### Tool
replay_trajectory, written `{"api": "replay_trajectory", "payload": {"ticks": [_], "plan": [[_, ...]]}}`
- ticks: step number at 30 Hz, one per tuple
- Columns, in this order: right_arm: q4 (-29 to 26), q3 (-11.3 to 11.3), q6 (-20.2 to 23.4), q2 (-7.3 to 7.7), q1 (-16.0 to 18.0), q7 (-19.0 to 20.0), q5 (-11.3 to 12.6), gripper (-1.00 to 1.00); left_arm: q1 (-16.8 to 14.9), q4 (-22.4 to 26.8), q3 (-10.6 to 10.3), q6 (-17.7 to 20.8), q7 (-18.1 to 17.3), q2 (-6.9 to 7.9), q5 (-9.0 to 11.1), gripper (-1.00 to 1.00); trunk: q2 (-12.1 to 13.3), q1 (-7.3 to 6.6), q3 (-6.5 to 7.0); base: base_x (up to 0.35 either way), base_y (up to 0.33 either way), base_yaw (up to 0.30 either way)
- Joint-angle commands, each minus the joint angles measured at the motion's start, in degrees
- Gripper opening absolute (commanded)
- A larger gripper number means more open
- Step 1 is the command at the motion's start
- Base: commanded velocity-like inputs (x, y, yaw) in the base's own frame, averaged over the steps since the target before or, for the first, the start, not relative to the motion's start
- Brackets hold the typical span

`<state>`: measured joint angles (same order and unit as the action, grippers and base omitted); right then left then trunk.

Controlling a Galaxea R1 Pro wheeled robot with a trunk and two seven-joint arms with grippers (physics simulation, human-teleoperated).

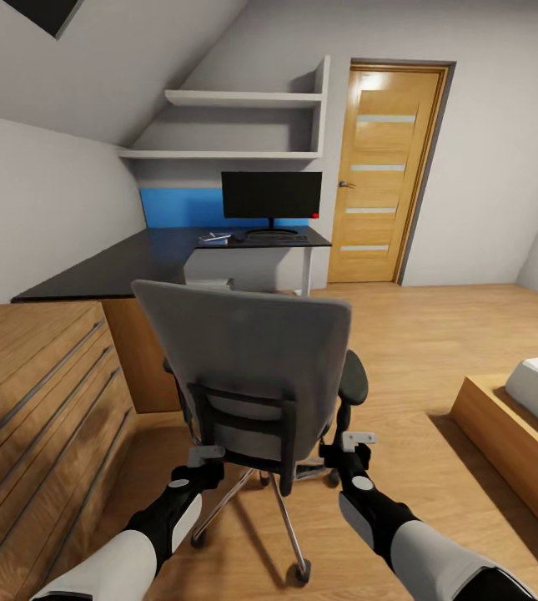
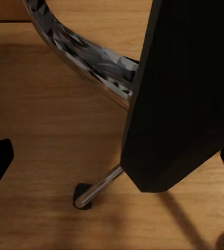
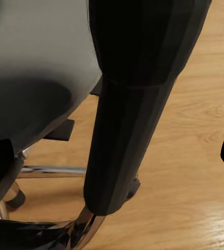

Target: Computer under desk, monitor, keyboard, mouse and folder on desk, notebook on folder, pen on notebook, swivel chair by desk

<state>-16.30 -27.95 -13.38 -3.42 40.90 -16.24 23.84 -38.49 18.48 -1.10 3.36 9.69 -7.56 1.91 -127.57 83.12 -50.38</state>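
You have the desk (image 1: 127,265) running along the left wall and turning across the far wall. On its far section stands the monitor (image 1: 271,197), with the keyboard (image 1: 278,238) just in front of it. Left of the keyboard lies the mouse (image 1: 238,237), then the folder (image 1: 214,239). The wood floor (image 1: 419,334) carries the swivel chair (image 1: 248,351) near you.

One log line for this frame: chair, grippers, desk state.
chair: on floor, short of desk | left gripper, right gripper: at armrests, grip unclear | monitor: on desk
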Motion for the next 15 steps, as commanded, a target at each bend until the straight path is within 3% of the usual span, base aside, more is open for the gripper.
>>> {"api": "replay_trajectory", "payload": {"ticks": [1,15], "plan": [[0.0,-0.5,-0.2,-0.12,0.1,-0.3,0.5,1.00,0.0,0.1,-0.1,0.3,0.2,0.00,0.2,1.00,0.0,-0.01,-0.05,0.000,0.000,0.009],[0.0,-0.4,-0.2,-0.44,0.1,-0.3,0.5,1.00,0.0,0.1,-0.1,0.3,0.1,0.00,0.2,1.00,0.0,-0.01,-0.05,0.020,0.000,0.001]]}}
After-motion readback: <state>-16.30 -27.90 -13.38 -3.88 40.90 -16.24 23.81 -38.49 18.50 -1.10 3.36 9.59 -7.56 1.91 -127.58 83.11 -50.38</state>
